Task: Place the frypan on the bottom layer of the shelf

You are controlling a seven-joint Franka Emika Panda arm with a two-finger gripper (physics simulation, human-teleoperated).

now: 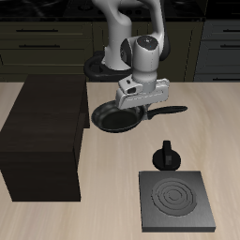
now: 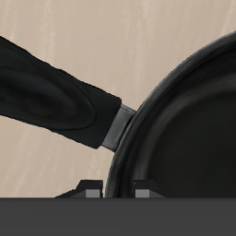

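Note:
The frypan (image 1: 114,118) is round and black, with its long handle (image 1: 167,111) pointing away from the shelf (image 1: 45,136). It sits just beside the shelf, a large dark brown box-like unit. My gripper (image 1: 132,101) is right over the pan's rim where the handle joins. In the wrist view the frypan (image 2: 189,129) and its handle (image 2: 55,101) fill the frame. The fingertips (image 2: 89,185) stand close on either side of the rim, so my gripper (image 2: 115,188) is shut on it. I cannot tell whether the pan is off the table.
A small black stove knob (image 1: 166,156) stands nearer the table's front edge. A square grey plate with concentric rings (image 1: 176,200) lies in front of it. Dark drawer cabinets (image 1: 42,42) line the back behind the robot's base.

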